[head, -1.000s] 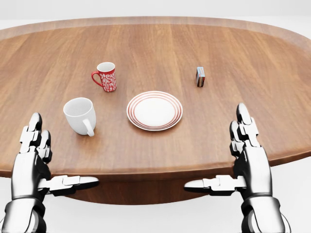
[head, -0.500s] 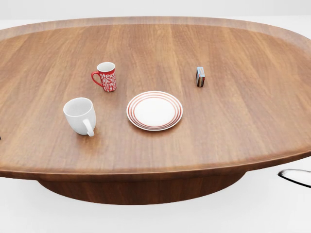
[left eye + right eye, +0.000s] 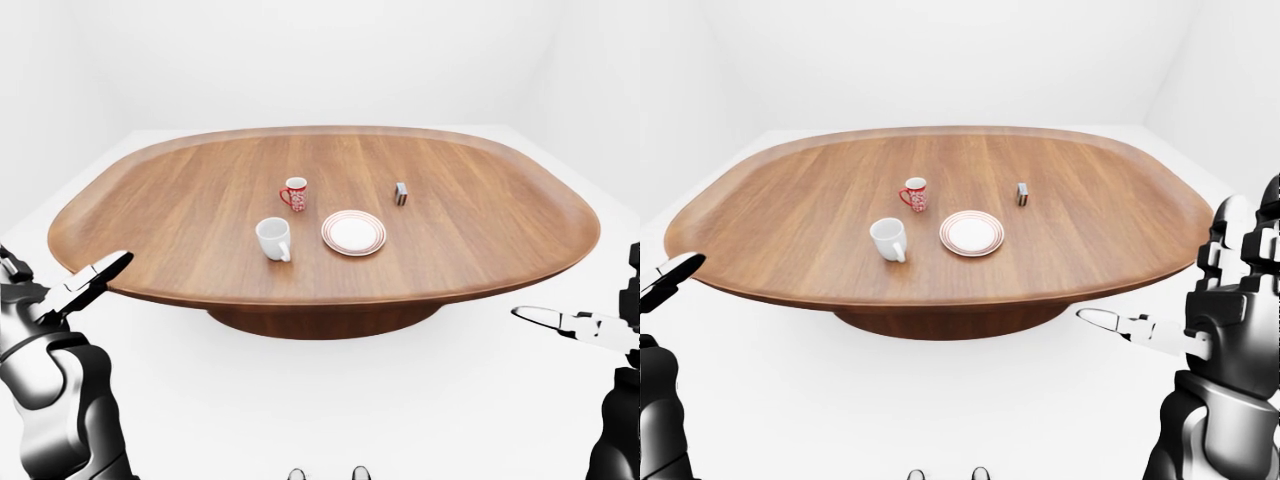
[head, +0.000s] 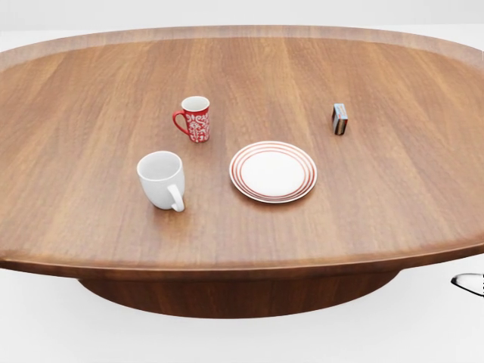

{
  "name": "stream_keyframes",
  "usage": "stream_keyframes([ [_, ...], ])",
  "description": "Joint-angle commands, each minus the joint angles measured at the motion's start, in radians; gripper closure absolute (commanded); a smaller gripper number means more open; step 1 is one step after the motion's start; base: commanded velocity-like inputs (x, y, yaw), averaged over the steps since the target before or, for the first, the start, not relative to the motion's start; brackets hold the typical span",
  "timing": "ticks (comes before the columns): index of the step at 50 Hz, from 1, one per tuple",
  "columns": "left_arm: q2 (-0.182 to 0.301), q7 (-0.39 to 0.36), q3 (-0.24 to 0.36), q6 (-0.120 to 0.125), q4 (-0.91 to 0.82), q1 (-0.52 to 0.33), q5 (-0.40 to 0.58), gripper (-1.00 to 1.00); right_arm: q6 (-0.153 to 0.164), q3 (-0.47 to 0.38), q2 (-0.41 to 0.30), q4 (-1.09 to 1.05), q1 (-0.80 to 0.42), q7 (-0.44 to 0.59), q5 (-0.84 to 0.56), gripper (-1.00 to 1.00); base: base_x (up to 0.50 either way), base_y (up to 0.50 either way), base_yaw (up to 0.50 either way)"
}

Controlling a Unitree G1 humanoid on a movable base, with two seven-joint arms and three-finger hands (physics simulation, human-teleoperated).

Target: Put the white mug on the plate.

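Camera has shifted left, sliding everything rightward; white mug point(image 4: 162, 180) stands just left of plate point(image 4: 273, 172) on table point(image 4: 378, 204). Left robot hand point(image 3: 70, 295) and right robot hand point(image 3: 1200, 320) hang wide open, empty, off the table's near edge.

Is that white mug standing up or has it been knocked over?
Upright. The white mug stands on its base on the table, its open mouth facing up and its handle at the side, left of the plate.

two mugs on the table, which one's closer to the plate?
The red patterned mug, up-left of the plate in the head view. The white mug stands farther out, to the plate's left, handle toward the camera.
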Motion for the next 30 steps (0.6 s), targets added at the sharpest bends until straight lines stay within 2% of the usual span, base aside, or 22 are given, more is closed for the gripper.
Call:
stream_keyframes([
  [1, 0.009, 0.012, 0.008, 0.000, -0.001, -0.004, -0.015, -1.00, 0.000, 0.011, 0.003, 0.011, 0.003, 0.010, -0.049, -1.00, 0.00, 0.47, 0.00],
  [20, 0.011, -0.001, 0.002, 0.000, 0.005, -0.006, -0.019, -1.00, 0.000, 0.009, 0.008, 0.021, 0.006, 0.022, -0.048, -1.00, 0.00, 0.48, 0.00],
  [30, 0.008, -0.007, -0.002, 0.000, 0.007, -0.004, -0.016, -1.00, 0.000, 0.029, 0.012, 0.056, 0.011, 0.026, -0.064, -1.00, 0.08, 0.01, 0.00],
])
